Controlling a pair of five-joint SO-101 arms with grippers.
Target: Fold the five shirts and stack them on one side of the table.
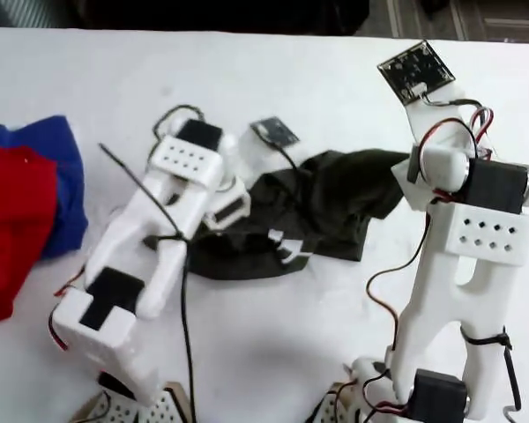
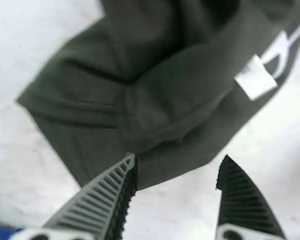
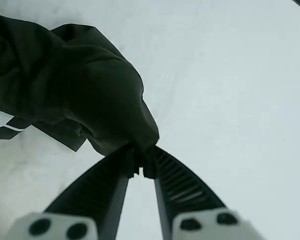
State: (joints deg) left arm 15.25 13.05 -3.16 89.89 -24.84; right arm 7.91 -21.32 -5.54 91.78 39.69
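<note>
The right arm bends over the white table, its right gripper clenched on a bunched end of the dark green shirt, with fabric pinched between both tips. The left arm leans low at the shirt's opposite end; the left gripper is spread wide, grasping nothing, poised at the hem. Well apart from this shirt, a red shirt overlaps a blue shirt

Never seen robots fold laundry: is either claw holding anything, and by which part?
The right gripper pinches the dark shirt by a bunched edge. The left gripper is open at the shirt's edge, holding nothing.
</note>
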